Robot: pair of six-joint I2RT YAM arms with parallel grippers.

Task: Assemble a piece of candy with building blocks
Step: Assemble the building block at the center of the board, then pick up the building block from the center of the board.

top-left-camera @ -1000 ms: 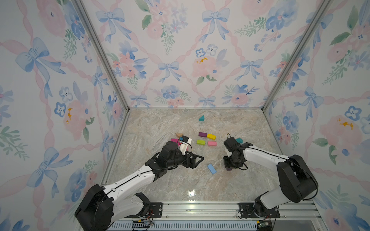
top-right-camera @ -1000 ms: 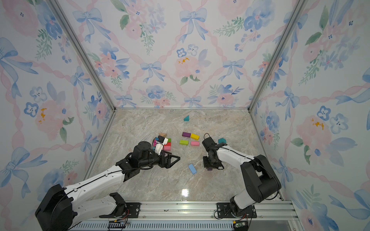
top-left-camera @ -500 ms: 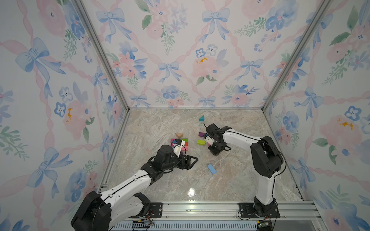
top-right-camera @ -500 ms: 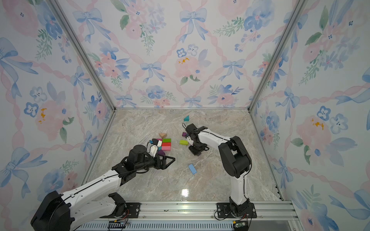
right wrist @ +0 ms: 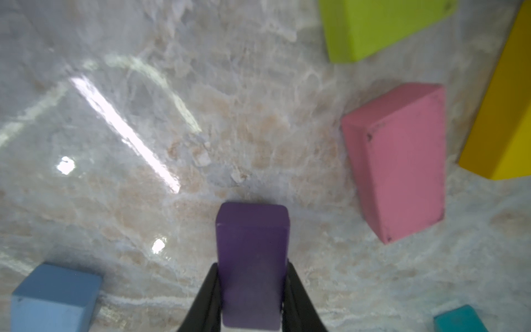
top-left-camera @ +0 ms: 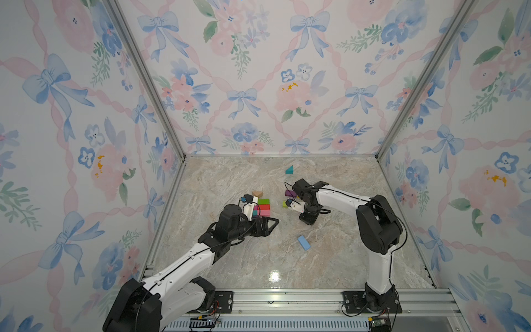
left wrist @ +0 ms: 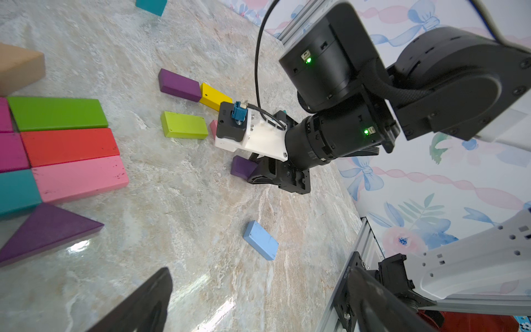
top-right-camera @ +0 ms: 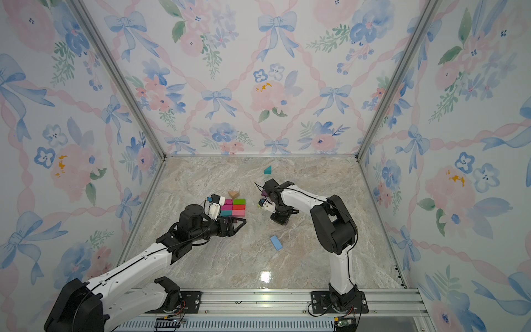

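The left arm and the right arm have white shells on the links and round black housings at the joints. A thin black cable runs along each white shell. The left gripper is black, with pointed fingers. On the right arm two green lights glow, and a blue plug sits in a black camera box on a white bracket. Black bolted base plates stand at 6 o'clock in both top views.

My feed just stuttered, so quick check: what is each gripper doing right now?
Left gripper: open, holding nothing.
Right gripper: shut on a purple block.
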